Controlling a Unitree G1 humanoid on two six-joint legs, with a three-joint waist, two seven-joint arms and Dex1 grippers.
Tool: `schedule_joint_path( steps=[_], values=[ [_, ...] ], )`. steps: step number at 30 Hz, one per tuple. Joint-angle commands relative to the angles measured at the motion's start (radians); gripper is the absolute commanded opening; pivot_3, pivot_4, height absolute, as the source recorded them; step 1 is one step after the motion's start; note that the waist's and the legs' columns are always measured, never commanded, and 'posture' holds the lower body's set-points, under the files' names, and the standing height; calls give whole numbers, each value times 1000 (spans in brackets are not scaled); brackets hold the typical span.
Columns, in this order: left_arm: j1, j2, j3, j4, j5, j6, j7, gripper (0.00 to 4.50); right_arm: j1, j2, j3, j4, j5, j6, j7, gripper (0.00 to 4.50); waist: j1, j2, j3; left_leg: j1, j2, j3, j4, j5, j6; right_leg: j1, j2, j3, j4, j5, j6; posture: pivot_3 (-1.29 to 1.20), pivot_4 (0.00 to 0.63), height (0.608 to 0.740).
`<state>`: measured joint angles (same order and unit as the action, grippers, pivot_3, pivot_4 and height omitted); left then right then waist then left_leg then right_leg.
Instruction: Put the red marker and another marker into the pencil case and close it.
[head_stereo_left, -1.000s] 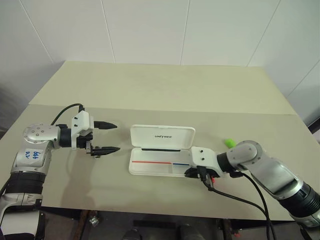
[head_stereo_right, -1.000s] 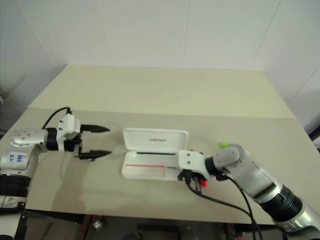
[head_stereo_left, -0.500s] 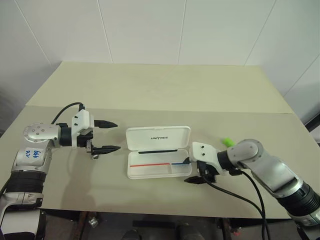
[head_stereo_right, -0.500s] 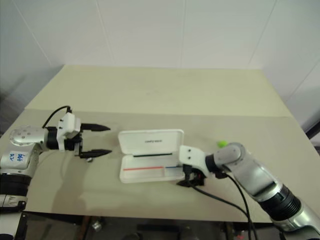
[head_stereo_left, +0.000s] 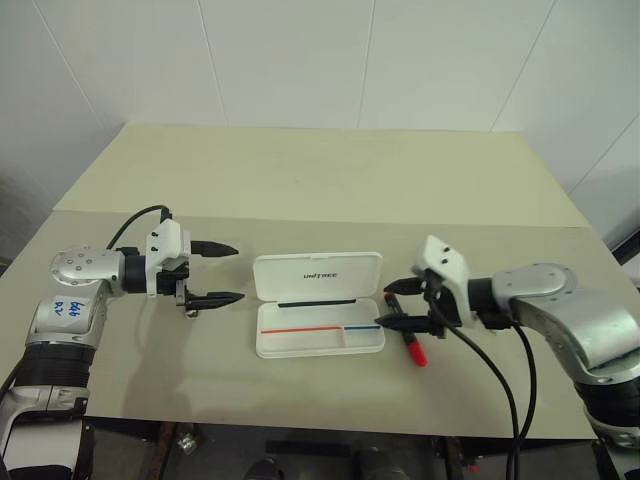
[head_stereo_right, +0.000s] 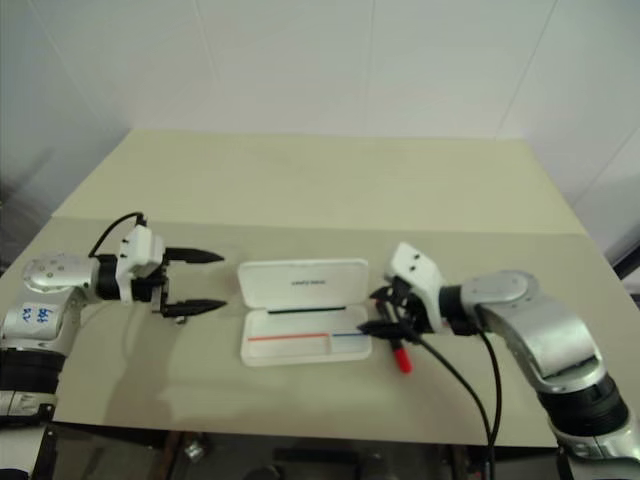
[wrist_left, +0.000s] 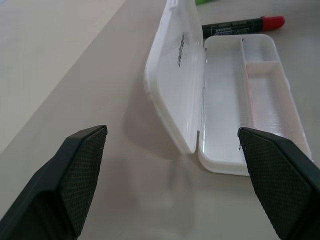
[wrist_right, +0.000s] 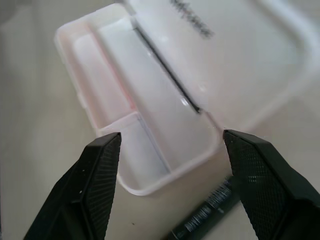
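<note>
Neither marker is cased: right gripper (head_stereo_left: 402, 304) (jaws apart, empty) hovers mid-frame over the red marker (head_stereo_left: 407, 338), which needs regrasping beside the open pencil case (head_stereo_left: 318, 317).

I get bright, even light from overhead, soft shadows on the table (head_stereo_left: 300, 190), and a blurred right wrist view.

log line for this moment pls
pencil case: open, empty | red marker: on table beside case | right gripper: open above marker | left gripper: open
</note>
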<state>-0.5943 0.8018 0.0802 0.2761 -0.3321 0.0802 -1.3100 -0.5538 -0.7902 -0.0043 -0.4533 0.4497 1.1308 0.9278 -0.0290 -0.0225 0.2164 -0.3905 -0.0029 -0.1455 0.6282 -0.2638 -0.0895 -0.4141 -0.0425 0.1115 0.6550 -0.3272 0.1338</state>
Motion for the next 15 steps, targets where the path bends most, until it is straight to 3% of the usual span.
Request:
schedule_joint_path(
  steps=[1, 8, 15],
  values=[
    [13, 0, 29, -60, -42, 19, 5, 4500, 33, -14, -154, -65, 43, 147, -93, 3441, 0, 0, 0, 0, 0, 0, 0, 0, 0, 0, 0, 0, 0, 0, 0, 0, 150, 740],
    [-9, -20, 9, -76, -52, 35, 1, 4500, 173, 44, -302, -223, 112, 351, -208, 3441, -1, 0, 0, 0, 0, 0, 0, 0, 0, 0, 0, 0, 0, 0, 0, 0, 150, 740],
    [-44, -34, -9, -51, -45, 32, -15, 4500, 230, 147, -283, -322, 126, 407, -320, 3441, -2, 0, 0, 1, 0, 0, 1, 0, 0, 1, 1, 0, 1, 0, 0, 0, 150, 740]
  ],
)
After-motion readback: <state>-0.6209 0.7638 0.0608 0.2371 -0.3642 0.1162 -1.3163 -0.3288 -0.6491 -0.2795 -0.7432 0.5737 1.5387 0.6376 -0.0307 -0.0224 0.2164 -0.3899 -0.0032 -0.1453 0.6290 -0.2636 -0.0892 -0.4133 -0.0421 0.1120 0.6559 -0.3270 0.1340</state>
